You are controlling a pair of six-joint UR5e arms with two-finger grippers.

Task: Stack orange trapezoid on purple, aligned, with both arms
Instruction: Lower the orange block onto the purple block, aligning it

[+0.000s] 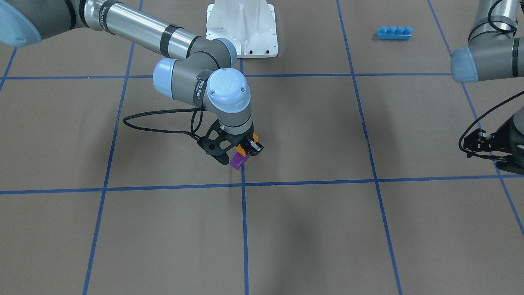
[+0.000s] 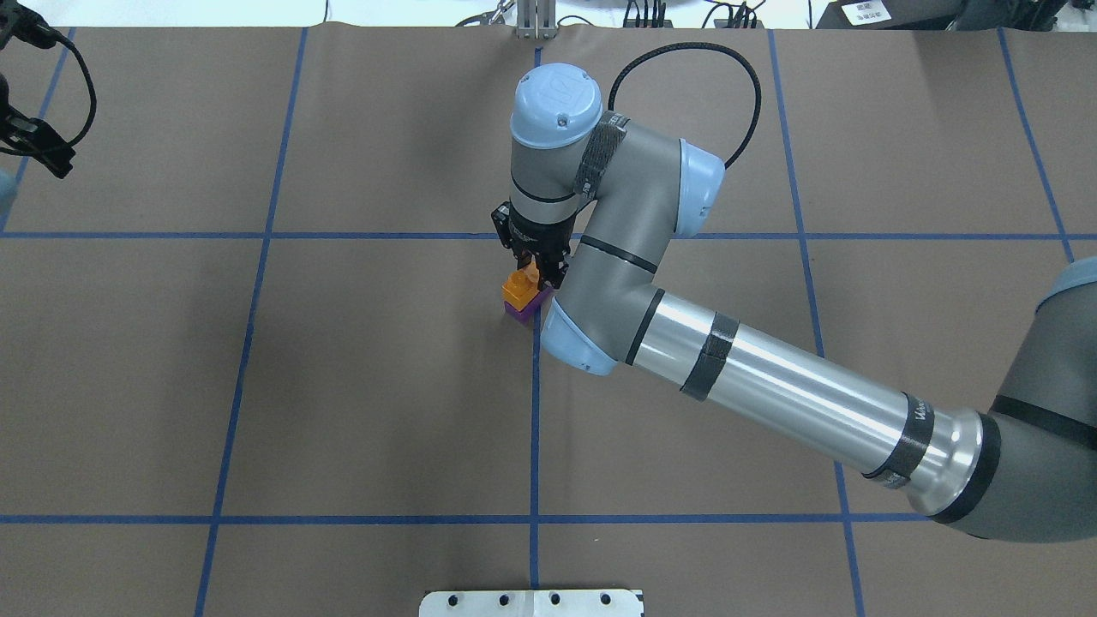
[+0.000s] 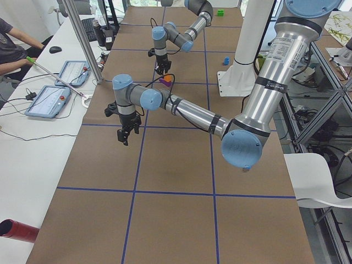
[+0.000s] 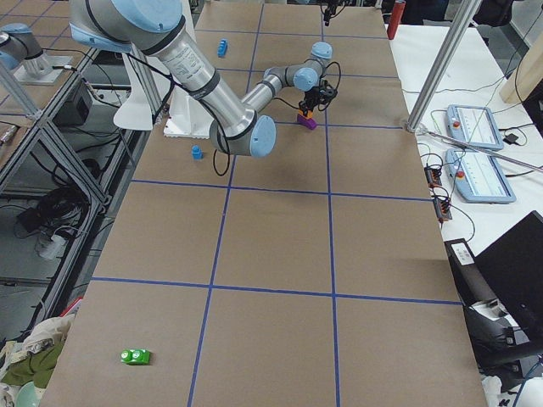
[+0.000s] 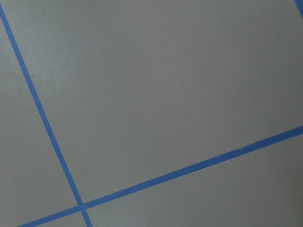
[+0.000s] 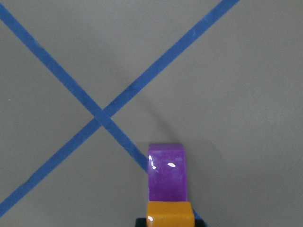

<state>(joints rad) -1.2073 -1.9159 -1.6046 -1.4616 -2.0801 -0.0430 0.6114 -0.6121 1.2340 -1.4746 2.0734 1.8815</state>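
Note:
My right gripper [image 2: 535,272] is shut on the orange trapezoid [image 2: 518,288] near the middle of the table. It holds the orange trapezoid directly on top of the purple block [image 2: 525,310], which rests on the paper next to a blue tape crossing. In the front view the orange trapezoid [image 1: 245,152] sits over the purple block [image 1: 237,160], between the right gripper's [image 1: 250,147] fingers. The right wrist view shows the purple block [image 6: 165,172] sticking out beyond the orange trapezoid [image 6: 169,213]. My left gripper [image 1: 470,144] hangs open and empty far off at the table's side, also seen in the overhead view [image 2: 38,146].
A long blue four-stud brick [image 1: 394,32] lies near the robot's base [image 1: 241,28]. A small blue block [image 4: 197,153] sits beside the base. A green piece [image 4: 135,356] lies at the right end of the table. Blue tape lines grid the brown paper.

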